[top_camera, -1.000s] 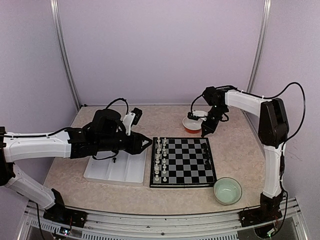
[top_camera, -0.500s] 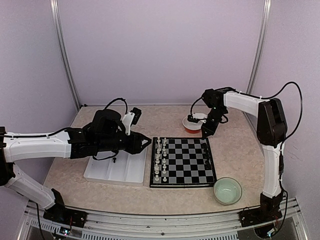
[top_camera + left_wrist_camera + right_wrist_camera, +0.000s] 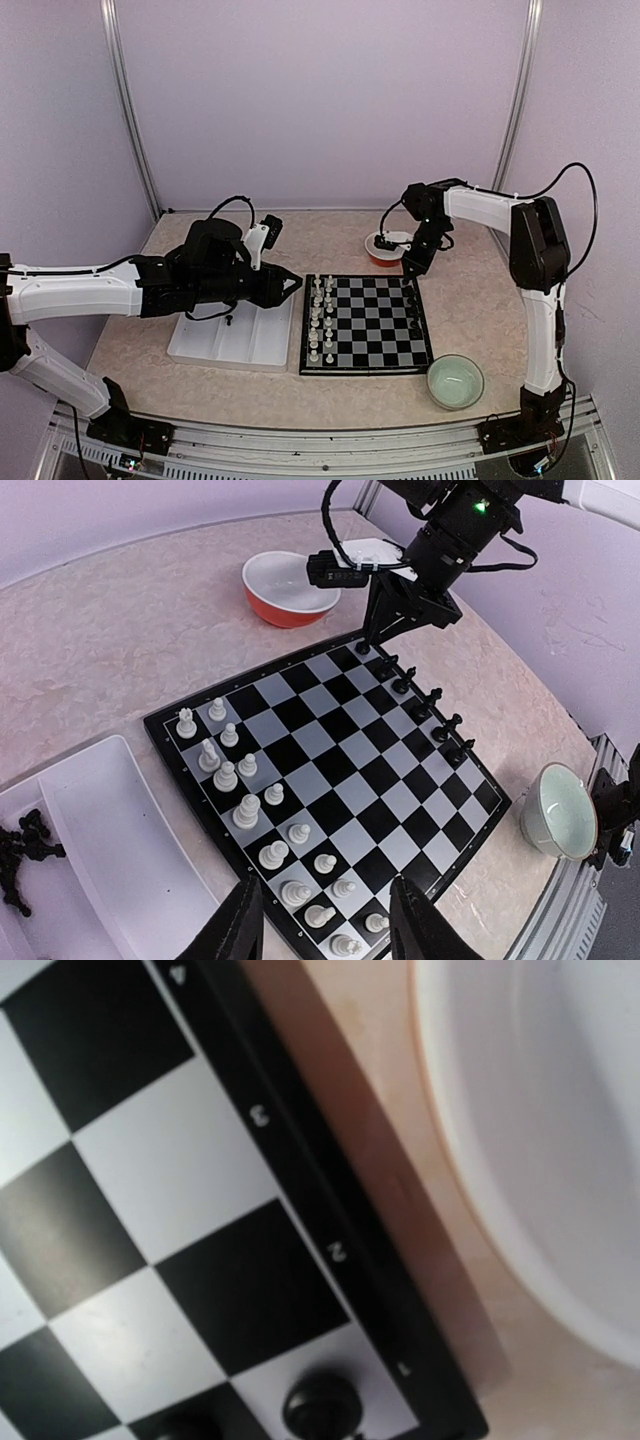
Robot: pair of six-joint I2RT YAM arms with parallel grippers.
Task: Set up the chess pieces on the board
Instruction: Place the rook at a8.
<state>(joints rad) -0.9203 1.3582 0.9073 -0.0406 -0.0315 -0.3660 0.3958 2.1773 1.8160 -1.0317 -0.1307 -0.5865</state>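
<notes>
Over the board's [image 3: 370,335] far right corner, the right gripper [image 3: 411,266] hangs with its jaws closed; we cannot tell whether anything is pinched between them, though its own camera shows a black piece [image 3: 322,1405] on the corner square just below. We note that this arm has shifted a little in the last second, its forearm now steeper beside the red bowl [image 3: 383,250], which we read as a piece being lowered onto its square. Black pieces [image 3: 430,695] line the right edge and white pieces [image 3: 318,320] fill the left side. The left gripper [image 3: 325,925] has not moved: partly open, empty, above the tray [image 3: 230,345], where spare pieces [image 3: 20,855] wait, so the setup looks unfinished
</notes>
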